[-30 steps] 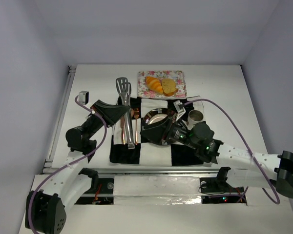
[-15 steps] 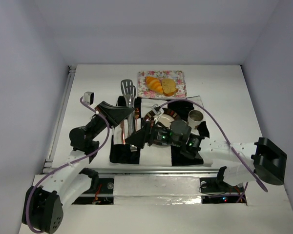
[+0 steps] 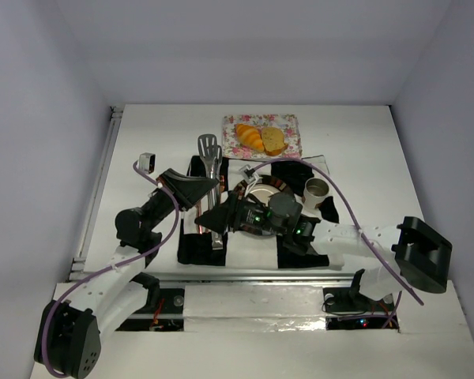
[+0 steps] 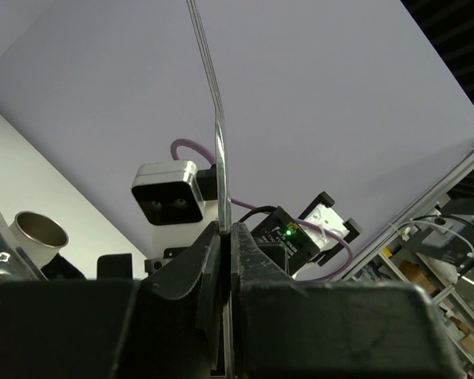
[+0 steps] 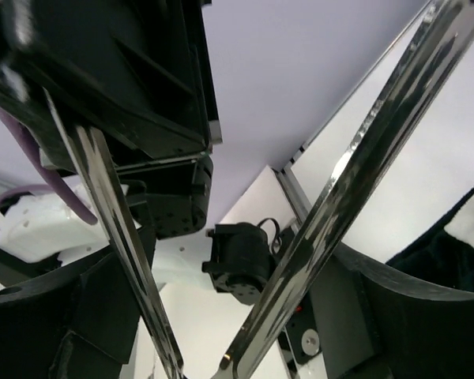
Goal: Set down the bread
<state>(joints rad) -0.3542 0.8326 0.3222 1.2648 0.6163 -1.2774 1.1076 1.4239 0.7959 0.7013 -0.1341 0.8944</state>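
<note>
Your top view looks down from above and behind the arms, taking in the whole table (image 3: 363,150). The wrist views sit tight behind the left gripper (image 4: 225,237) and right gripper (image 5: 245,308), facing each other and tilted up at the wall. All three catch the tongs (image 3: 208,150).

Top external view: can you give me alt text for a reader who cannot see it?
Two robot arms meet over a black-and-white checkered cloth, the left end effector clamped on metal tongs and the right end effector open around them. Beyond, a croissant and a bread slice lie on a floral tray.
</note>
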